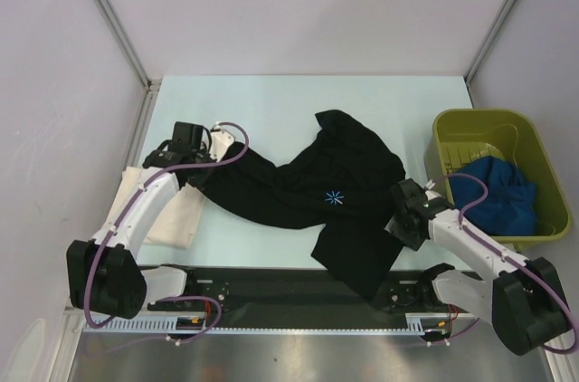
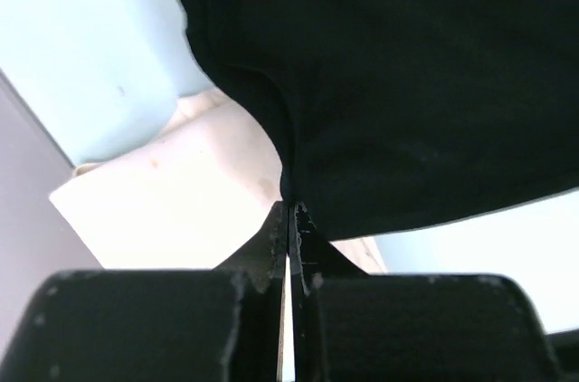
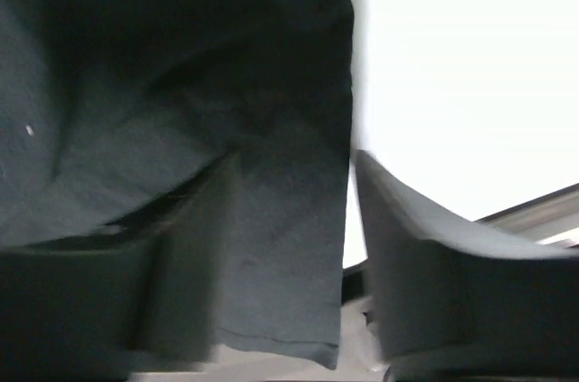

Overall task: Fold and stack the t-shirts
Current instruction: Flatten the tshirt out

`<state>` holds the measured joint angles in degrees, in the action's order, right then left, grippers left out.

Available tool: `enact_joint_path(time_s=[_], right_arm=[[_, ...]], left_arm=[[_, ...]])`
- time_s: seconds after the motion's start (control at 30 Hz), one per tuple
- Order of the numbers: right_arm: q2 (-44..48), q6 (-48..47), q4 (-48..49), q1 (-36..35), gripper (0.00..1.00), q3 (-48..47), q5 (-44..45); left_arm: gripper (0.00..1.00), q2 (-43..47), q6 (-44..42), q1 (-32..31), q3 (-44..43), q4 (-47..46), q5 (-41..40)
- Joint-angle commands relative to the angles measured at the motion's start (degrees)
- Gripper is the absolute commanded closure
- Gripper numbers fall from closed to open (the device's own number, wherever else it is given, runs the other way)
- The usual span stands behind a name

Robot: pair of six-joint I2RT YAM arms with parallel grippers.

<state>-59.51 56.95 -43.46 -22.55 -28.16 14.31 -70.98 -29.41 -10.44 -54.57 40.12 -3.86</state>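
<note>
Pale blue-green table [image 1: 271, 101], white walls [image 1: 317, 2] on three sides.

Top view. Tees: three.
- Black tee [image 1: 339, 187], one: crumpled across mid-table, lower part reaching the near edge.
- Cream tee [image 1: 172, 219], one: flat at the left edge, partly under my left arm [image 1: 145, 205].
- Blue tee [image 1: 493, 194], one: bunched inside the bin [image 1: 450, 124].

Bin, one: olive, at right. Arms, two: left at the black tee's left end, right arm [image 1: 470, 242] at its right side.

Left wrist view. My left gripper [image 2: 289, 212]: pressed together, pinching the black tee's edge. Cream tee lies beyond on the table.

Right wrist view. My right gripper [image 3: 294, 174]: half open. Black tee's hem lies between the fingers [image 3: 416, 246].
</note>
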Motion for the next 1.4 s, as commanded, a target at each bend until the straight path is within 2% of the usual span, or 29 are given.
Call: enact_joint_path(time_s=[0.0,0.07,0.1,0.2,0.3,0.43,0.47,0.53,0.57,0.7,0.77,0.8,0.9,1.03,1.13,1.27,1.37], right_arm=[[-5.2,1.8,3.6,-0.9,0.47,-0.1,2.6],[-6.6,0.2,4.2,-1.1,0.65,-0.7,1.8],[-6.6,-0.5,4.6,-1.0,0.79,-0.8,1.3],[-4.7,-0.7,4.1,-0.9,1.00,-1.3,1.2],[0.4,-2.1,2.0,-0.6,1.00,-5.6,1.8],[4.3,-7.6,-5.0,1.6,1.00,-20.0,2.4],[5.0,-8.9,-8.1,2.9,1.00,-27.5,2.6],[5.5,-13.1,-12.4,4.3,1.00,-36.0,3.7],[5.5,-14.5,-13.7,5.7,1.00,-44.3,3.9],[5.1,-19.9,-15.5,7.8,1.00,-62.3,2.4],[4.3,-22.1,-15.8,7.8,1.00,-69.4,1.4],[3.0,-22.8,-16.0,7.8,1.00,-76.3,0.6],[1.2,-24.5,-16.6,7.8,1.00,-85.7,-1.6],[0.6,-25.1,-16.3,7.8,1.00,-100.1,-2.5],[0.7,-25.5,-15.1,7.5,1.00,-104.2,-3.0],[0.2,-26.5,-11.0,5.4,1.00,-101.6,-2.8],[-1.7,-28.7,-5.8,3.7,1.00,-99.7,-1.6]], left_arm=[[1.00,1.6,2.3,0.5,-3.7,4.2,2.7],[1.00,1.9,2.6,1.0,-4.4,4.5,2.8],[1.00,2.0,2.8,1.1,-5.1,4.9,2.9],[1.00,2.3,2.8,1.7,-6.7,6.2,2.5],[1.00,2.7,2.8,2.9,-9.9,8.4,2.5],[1.00,2.3,3.0,5.5,-17.8,12.7,4.9],[1.00,2.2,3.0,5.9,-20.0,15.5,6.1],[1.00,1.5,3.0,7.4,-27.4,18.2,7.1],[1.00,1.3,3.2,7.9,-30.3,21.0,8.2],[1.00,1.1,4.0,10.2,-49.0,25.9,10.1],[1.00,2.0,4.5,10.2,-54.6,25.9,8.6],[1.00,2.2,4.6,10.2,-59.6,25.9,6.6],[1.00,3.7,4.3,10.2,-67.7,25.3,3.9],[1.00,7.6,3.5,10.2,-69.4,21.3,-3.9],[1.00,9.0,2.7,10.2,-68.9,19.9,-5.3],[1.00,8.4,2.3,10.2,-65.2,18.7,-5.6],[1.00,4.7,2.6,10.2,-64.2,17.0,-6.0]])
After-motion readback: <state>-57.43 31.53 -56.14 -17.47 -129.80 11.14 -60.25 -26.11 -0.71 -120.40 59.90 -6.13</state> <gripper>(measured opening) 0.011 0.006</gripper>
